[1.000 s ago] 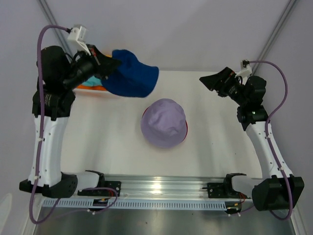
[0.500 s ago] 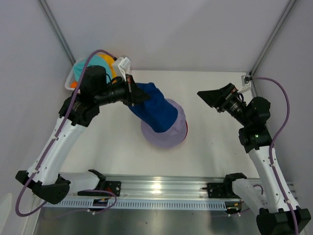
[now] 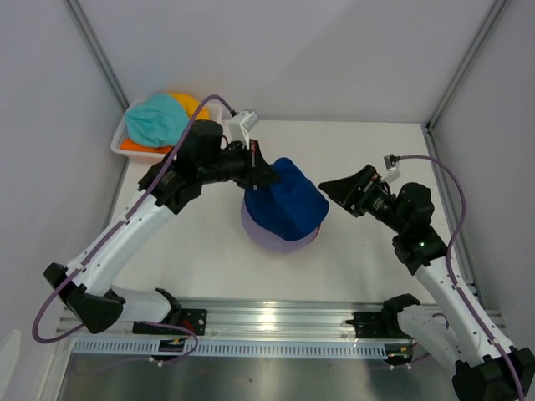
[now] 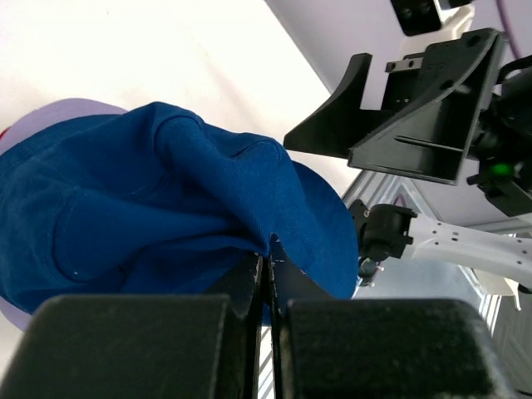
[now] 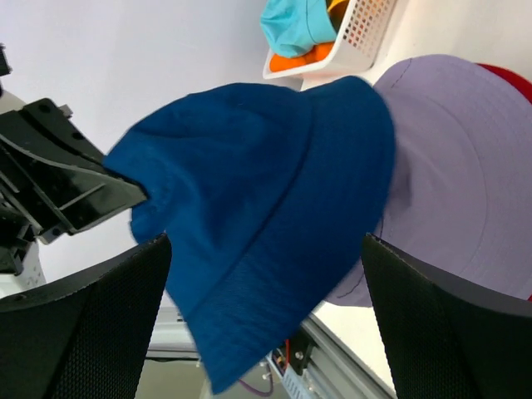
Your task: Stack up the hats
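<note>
My left gripper [image 3: 256,176] is shut on a fold of the dark blue hat [image 3: 289,200], pinching its fabric [image 4: 268,249]. The blue hat hangs over the lilac hat [image 3: 266,240], covering most of it. In the right wrist view a red hat [image 5: 509,80] shows as a sliver under the lilac hat [image 5: 465,166]. My right gripper [image 3: 333,190] stands open just right of the blue hat, its fingers [image 5: 83,332] wide apart and nothing gripped; the blue hat [image 5: 266,191] fills the view in front of them.
A white slatted basket [image 3: 122,139] stands in the far left corner with a teal hat [image 3: 155,118], a yellow hat [image 3: 189,102] and an orange hat [image 3: 134,145] in it. Frame posts run along the walls; the rail lies at the near edge.
The left arm has swung from above the basket to the middle, carrying the blue hat onto the lilac one. The right arm has reached in toward the hats, still open.
</note>
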You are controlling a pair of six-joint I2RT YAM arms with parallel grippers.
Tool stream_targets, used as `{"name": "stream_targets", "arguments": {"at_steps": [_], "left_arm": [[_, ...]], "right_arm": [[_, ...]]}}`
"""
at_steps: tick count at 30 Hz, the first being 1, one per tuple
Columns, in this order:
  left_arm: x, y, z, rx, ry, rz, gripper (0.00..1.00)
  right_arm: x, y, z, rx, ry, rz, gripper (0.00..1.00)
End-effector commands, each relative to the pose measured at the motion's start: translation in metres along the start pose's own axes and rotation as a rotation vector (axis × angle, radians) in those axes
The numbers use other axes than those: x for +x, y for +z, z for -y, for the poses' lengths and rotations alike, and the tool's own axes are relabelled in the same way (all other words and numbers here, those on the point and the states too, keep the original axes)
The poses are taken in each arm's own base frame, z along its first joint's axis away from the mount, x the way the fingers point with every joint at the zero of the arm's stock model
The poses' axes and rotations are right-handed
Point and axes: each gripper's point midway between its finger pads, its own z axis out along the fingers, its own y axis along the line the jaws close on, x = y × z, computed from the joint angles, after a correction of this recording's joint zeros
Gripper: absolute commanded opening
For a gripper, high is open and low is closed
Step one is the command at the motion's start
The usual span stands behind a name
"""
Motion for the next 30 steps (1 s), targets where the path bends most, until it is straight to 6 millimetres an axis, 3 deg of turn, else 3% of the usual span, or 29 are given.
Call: {"name": "stream_targets", "arguments": {"at_steps": [1,5,12,13,16,24,30], "left_arm": [[0.000,0.014,0.002,-0.012,0.015,0.011,0.01],[0.007,0.025,0.000,-0.038,0.029,-0.008,0.01],[0.009,0.033,0.002,-0.097,0.086,-0.015,0.01],[0.011,0.034,0.002,-0.101,0.091,-0.018,0.01],[0.020,0.040,0.002,-0.122,0.113,-0.047,0.01],[0.040,0.048,0.000,-0.212,0.189,-0.082,0.01],[0.055,0.054,-0.013,-0.253,0.160,-0.105,0.01]], "right_arm": [[0.001,0.000,-0.003,-0.009,0.035,0.020,0.99],[0.019,0.003,0.010,0.007,0.113,0.013,0.99],[0.023,0.000,0.022,0.065,0.144,0.016,0.93],[0.027,-0.002,0.035,0.129,0.136,0.010,0.93],[0.023,-0.009,0.055,0.248,0.113,0.033,0.94],[0.023,-0.027,0.088,0.353,0.135,0.062,0.94],[0.022,-0.027,0.095,0.341,0.136,0.052,0.93]]}}
